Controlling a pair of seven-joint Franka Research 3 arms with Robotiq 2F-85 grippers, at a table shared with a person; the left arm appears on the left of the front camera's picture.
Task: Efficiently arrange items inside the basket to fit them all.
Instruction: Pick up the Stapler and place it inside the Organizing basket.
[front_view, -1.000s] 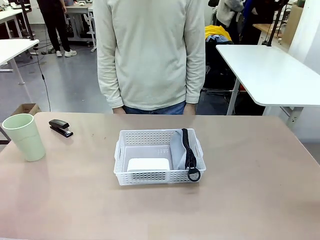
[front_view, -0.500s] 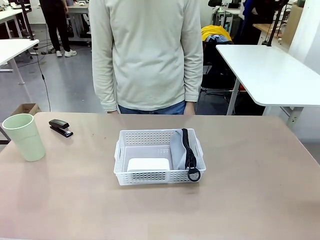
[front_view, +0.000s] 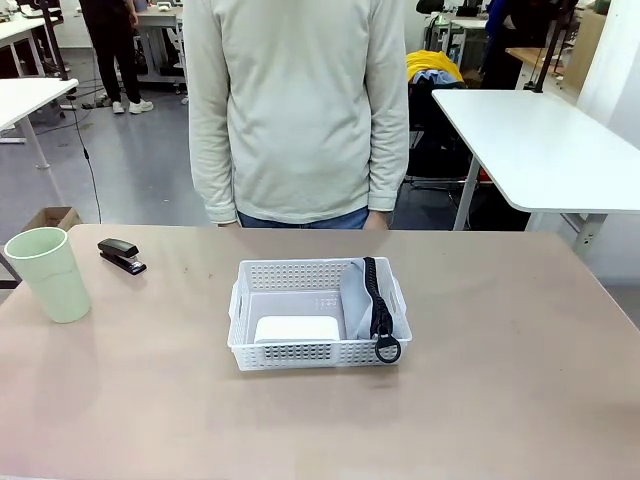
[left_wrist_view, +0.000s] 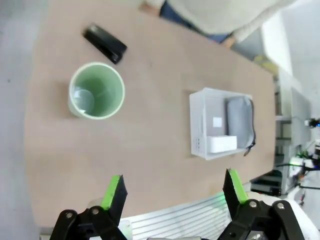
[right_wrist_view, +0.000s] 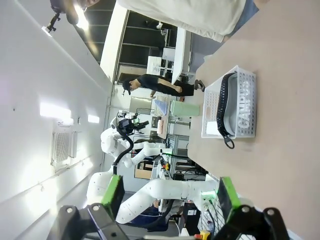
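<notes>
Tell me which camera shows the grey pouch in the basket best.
The left wrist view: the pouch turns its broad side to it. The front view shows the pouch nearly edge-on; the right wrist view shows mostly its black zipper edge.

Front, two distant wrist views; common basket (front_view: 300, 353)

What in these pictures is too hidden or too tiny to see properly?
Front view: the white box's lower part, behind the basket's near wall.
Front view: the cup's inside, hidden by its own wall.
Left wrist view: the white patch in the basket, too small to read.
</notes>
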